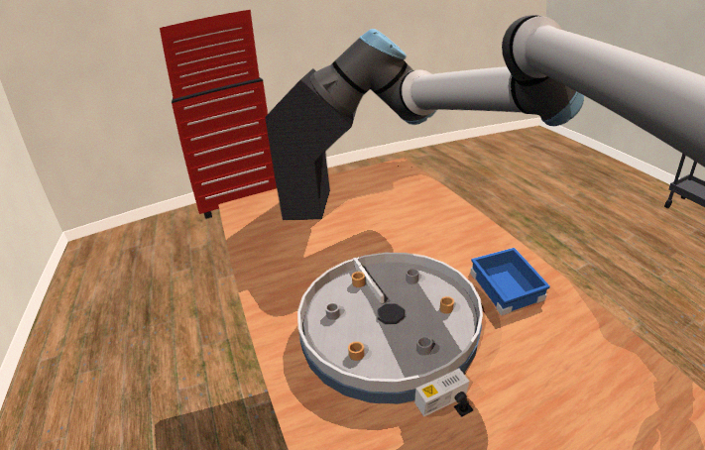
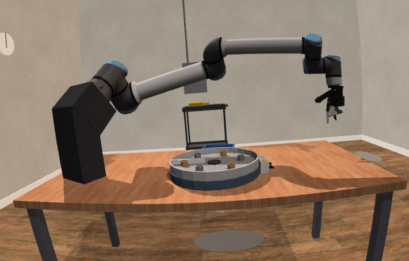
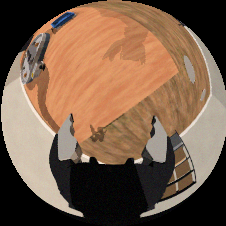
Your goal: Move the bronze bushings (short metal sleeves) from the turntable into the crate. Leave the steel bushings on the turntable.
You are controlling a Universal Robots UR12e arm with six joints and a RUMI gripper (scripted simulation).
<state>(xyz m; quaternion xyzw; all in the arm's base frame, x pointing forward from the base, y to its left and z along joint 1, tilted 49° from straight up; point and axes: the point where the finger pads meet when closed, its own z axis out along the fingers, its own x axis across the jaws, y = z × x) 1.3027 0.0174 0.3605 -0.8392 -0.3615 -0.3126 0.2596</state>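
On the wooden desk (image 2: pixel 329 181), three bronze bushings (image 1: pixel 356 350) sat among steel bushings (image 1: pixel 425 344) on the turntable (image 1: pixel 309 329), far from your wide, empty claw (image 2: pixel 331 114), so you risked grabbing steel or missing the blue crate (image 1: pixel 533 289).

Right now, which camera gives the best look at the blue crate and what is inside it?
The top view: it looks down into the blue crate beside the turntable, and no bushing shows inside. The exterior view shows only a strip of the crate's rim behind the turntable. The wrist view shows it as a small blue shape near the edge, its inside unreadable.
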